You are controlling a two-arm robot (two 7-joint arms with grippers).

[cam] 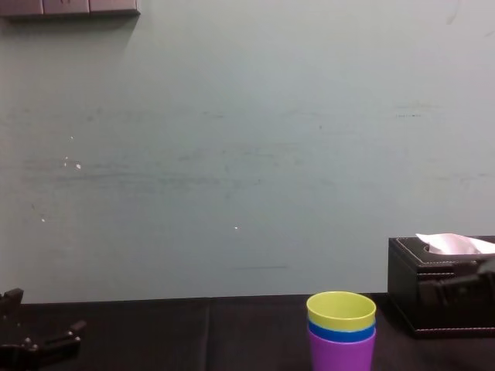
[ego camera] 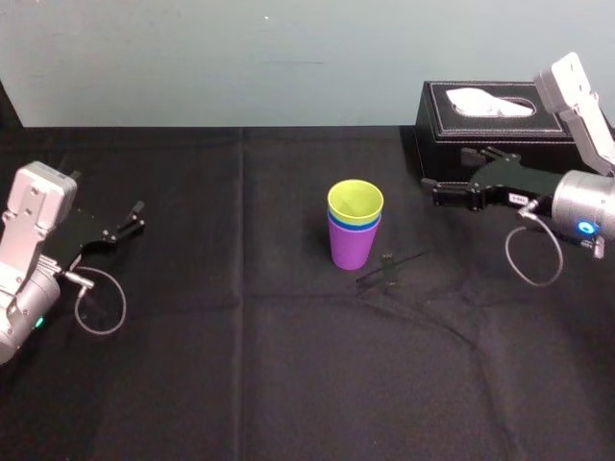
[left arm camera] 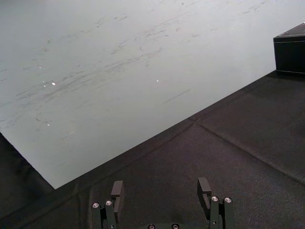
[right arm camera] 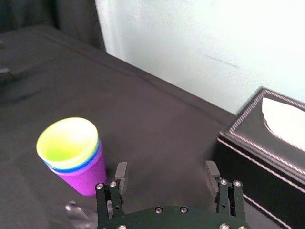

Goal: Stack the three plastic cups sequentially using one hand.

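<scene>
The three plastic cups stand nested upright in one stack at the table's middle: the purple cup [ego camera: 353, 250] at the bottom, the blue cup [ego camera: 354, 225] showing as a thin band, and the yellow-green cup [ego camera: 355, 199] on top. The stack [right arm camera: 71, 152] [cam: 341, 328] is untouched. My right gripper [ego camera: 434, 190] [right arm camera: 167, 171] hovers open to the right of the stack, apart from it, with nothing between its fingers. Far to the left, my left gripper [ego camera: 137, 213] [left arm camera: 160, 187] rests parked and open over the cloth.
A black tissue box [ego camera: 480, 125] [right arm camera: 267, 152] [cam: 441, 286] stands at the back right, just behind the right gripper. Black cloth [ego camera: 288, 384] covers the table. A pale wall [cam: 232, 154] runs along the table's far edge.
</scene>
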